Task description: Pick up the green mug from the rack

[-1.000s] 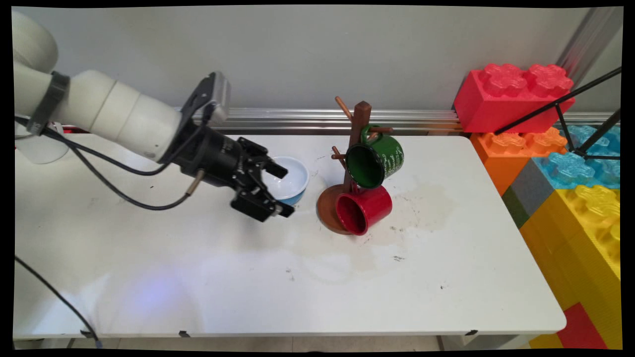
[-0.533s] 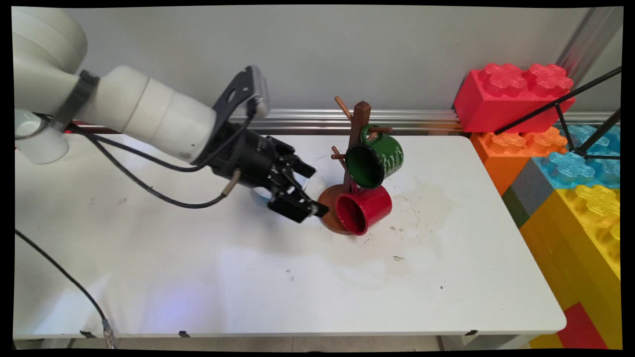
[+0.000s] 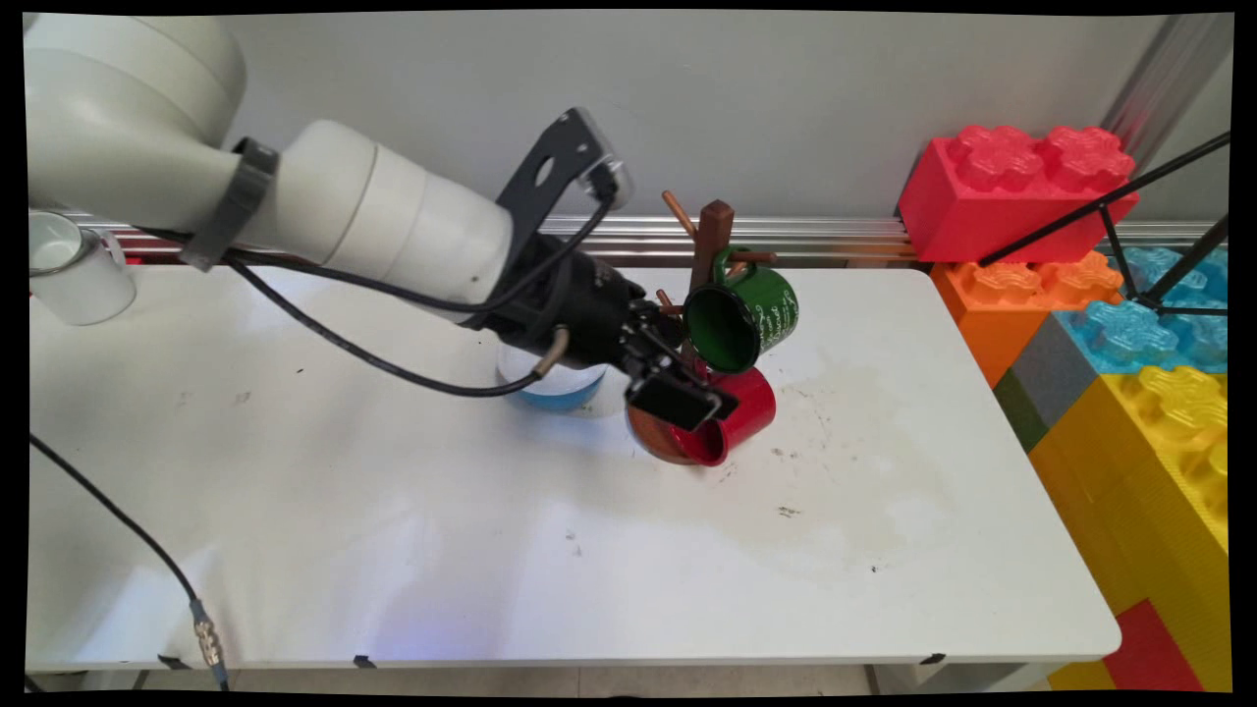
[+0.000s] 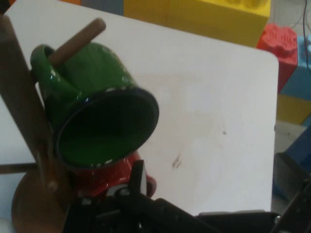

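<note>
Two mugs [image 3: 751, 314] [image 3: 732, 417], one bowl [image 3: 560, 385]

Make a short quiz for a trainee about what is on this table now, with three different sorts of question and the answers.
1. True or false: the green mug hangs on a peg of the wooden mug tree.
2. Which thing is the gripper nearest to? A: red mug; B: blue bowl; C: white cup.
3. Fill in: in the main view, the white cup stands at the table's far ____ corner.

Key
1. True; its handle is over a peg.
2. A. The gripper is above the red mug, beside the green mug.
3. Left.
</note>
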`<state>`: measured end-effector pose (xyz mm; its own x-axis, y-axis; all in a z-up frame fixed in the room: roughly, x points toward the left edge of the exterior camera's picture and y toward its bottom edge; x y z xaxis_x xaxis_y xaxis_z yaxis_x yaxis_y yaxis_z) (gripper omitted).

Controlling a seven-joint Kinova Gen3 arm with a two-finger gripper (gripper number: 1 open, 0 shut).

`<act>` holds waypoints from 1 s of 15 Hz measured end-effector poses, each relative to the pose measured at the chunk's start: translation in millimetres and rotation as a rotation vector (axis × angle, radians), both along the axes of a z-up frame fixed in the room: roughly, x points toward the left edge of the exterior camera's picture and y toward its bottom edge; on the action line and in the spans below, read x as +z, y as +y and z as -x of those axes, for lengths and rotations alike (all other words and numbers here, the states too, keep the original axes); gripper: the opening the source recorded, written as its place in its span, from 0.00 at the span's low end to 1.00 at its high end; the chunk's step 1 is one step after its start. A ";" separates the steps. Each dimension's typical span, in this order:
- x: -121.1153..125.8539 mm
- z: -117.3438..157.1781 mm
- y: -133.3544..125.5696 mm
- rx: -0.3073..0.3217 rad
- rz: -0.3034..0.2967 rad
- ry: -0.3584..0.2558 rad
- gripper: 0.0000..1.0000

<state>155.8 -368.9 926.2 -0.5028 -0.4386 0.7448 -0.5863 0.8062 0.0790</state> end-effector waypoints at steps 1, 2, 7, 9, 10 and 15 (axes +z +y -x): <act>0.8 5.1 -1.1 0.015 -0.004 0.007 1.00; 1.4 9.1 -2.4 0.027 -0.008 0.014 1.00; 2.0 25.4 -9.8 0.080 -0.027 0.046 1.00; 1.5 30.2 -12.8 0.099 -0.037 0.056 1.00; 1.1 31.8 -13.7 0.107 -0.041 0.059 1.00; -1.7 39.1 -16.9 0.152 -0.071 0.074 1.00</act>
<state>116.7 -385.9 924.5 -0.3717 -0.5585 0.7416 -0.6914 0.6996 0.1804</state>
